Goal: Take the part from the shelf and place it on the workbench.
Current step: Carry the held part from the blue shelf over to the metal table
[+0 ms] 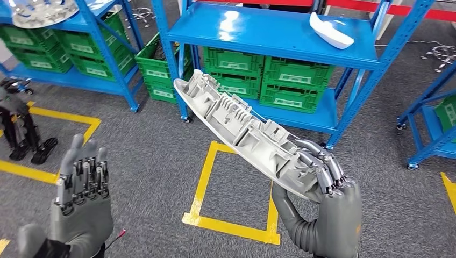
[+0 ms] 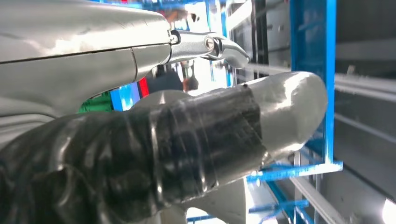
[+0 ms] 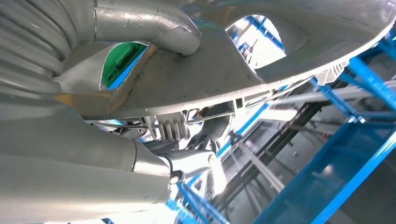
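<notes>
My right hand (image 1: 321,185) grips one end of a long grey ribbed plastic part (image 1: 242,129), which slants up and away toward the blue shelf (image 1: 269,35). Seen close in the right wrist view, the part's smooth underside (image 3: 224,79) lies against the fingers (image 3: 140,21). My left hand (image 1: 82,185) is raised at the lower left, fingers upright and apart, holding nothing. Its thumb (image 2: 224,130) looms large in the left wrist view. A white curved part (image 1: 330,31) lies on the shelf's top board.
Green crates (image 1: 294,83) fill the lower shelf level. A second blue shelf (image 1: 75,32) with green crates and a silver disc (image 1: 43,12) stands at the left. Another blue rack (image 1: 430,113) is at the right. Yellow tape squares (image 1: 236,185) mark the grey floor.
</notes>
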Controlling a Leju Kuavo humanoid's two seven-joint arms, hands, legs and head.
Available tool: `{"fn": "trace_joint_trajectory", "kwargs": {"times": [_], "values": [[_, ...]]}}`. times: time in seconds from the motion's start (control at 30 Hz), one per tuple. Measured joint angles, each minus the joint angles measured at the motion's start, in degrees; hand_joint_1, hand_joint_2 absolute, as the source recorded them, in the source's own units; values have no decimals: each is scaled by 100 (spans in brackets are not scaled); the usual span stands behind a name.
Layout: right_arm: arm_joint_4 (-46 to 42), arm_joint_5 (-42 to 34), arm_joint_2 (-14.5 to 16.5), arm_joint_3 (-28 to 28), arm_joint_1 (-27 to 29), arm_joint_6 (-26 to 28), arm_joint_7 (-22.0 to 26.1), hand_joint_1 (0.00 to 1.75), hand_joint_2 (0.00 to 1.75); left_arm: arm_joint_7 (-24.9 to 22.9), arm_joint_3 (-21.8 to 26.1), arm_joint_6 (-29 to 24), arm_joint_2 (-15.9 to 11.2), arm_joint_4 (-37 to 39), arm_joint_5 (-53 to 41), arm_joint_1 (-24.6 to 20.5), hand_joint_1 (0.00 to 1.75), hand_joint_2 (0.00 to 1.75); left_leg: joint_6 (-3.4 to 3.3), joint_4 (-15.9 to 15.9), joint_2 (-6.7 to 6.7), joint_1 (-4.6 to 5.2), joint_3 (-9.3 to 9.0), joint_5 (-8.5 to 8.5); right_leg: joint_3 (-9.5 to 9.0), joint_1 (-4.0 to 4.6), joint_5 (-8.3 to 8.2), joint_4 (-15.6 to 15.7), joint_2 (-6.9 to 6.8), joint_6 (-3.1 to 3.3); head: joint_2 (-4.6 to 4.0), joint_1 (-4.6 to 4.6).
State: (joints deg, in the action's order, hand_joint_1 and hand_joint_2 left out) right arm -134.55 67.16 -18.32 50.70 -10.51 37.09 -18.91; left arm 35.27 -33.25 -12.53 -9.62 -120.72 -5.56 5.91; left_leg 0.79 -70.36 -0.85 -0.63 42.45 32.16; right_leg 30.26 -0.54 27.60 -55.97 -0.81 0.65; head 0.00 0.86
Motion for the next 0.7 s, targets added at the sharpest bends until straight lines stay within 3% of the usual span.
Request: {"fn": "trace_joint_trajectory", "kwargs": {"times": [0.03,0.1,0.17,0.23,0.27,0.33,0.37,0.4,0.47,0.5,0.53,0.57,0.6,0.63,0.7], "values": [[7,-6,0,2,-3,-6,0,175,175,4,15,1,-4,-4,-1,10,0,0,14,-251,29,-7,13,33,80,2,-56,-7,-78,-5,0,23],[27,-14,0,7,-19,-14,0,175,175,8,46,1,-11,-13,-3,30,0,0,18,-225,86,-15,-238,-218,241,5,-160,-26,-234,-25,0,78],[39,-27,1,13,-43,-25,0,175,175,16,83,2,-20,-48,-11,35,0,0,-24,471,313,1,-882,-385,343,19,-237,-60,-363,-60,0,130],[41,-46,1,20,-71,-45,1,175,175,34,113,5,-23,-102,-22,24,0,0,-88,1228,529,46,-1451,-256,392,30,-303,-99,-490,-119,0,148],[41,-55,1,22,-91,-58,1,175,175,42,125,8,-25,-125,-27,28,0,0,-123,1432,541,69,-1562,-194,411,30,-339,-108,-562,-154,0,149],[46,-74,1,27,-143,-93,1,175,175,55,146,18,-27,-147,-36,58,0,0,-207,1552,415,70,-1507,-206,448,14,-369,-133,-620,-234,0,135],[50,-87,1,30,-165,-112,1,175,175,61,156,23,-28,-151,-42,69,0,0,-254,1562,351,58,-1466,-254,485,4,-277,-202,-519,-273,0,125],[55,-101,0,34,-181,-132,2,175,175,67,162,30,-29,-152,-49,72,0,0,-297,1573,290,44,-1424,-311,541,-3,-88,-370,-366,-306,0,98],[62,-134,0,49,-205,-175,4,175,175,76,168,42,-30,-154,-64,68,0,0,-350,1564,155,43,-1319,-428,707,-11,447,-1005,-64,-339,0,32],[66,-150,0,58,-218,-200,5,175,175,78,170,47,-29,-155,-73,71,0,0,-361,1550,77,50,-1256,-490,771,-10,642,-1354,-9,-340,0,-2],[74,-163,0,67,-233,-227,2,175,175,79,173,51,-30,-157,-84,74,0,0,-363,1528,-7,57,-1182,-552,794,-8,711,-1595,13,-335,0,-28],[82,-176,0,75,-254,-257,-3,175,175,81,179,54,-31,-159,-95,76,0,0,-360,1498,-92,62,-1097,-611,738,-7,651,-1650,25,-322,0,-54],[92,-188,0,84,-279,-286,-9,175,175,84,185,57,-31,-162,-105,78,0,0,-353,1467,-174,65,-1008,-662,600,-5,513,-1508,43,-301,0,-81],[99,-198,0,91,-305,-310,-15,175,175,85,192,61,-30,-166,-113,78,0,0,-344,1437,-248,67,-932,-706,395,-2,345,-1204,94,-270,0,-107],[103,-218,1,106,-352,-345,-20,175,175,82,202,74,-29,-181,-127,71,0,0,-306,1392,-382,63,-800,-793,-61,-6,206,-463,344,-188,0,-129]]}}
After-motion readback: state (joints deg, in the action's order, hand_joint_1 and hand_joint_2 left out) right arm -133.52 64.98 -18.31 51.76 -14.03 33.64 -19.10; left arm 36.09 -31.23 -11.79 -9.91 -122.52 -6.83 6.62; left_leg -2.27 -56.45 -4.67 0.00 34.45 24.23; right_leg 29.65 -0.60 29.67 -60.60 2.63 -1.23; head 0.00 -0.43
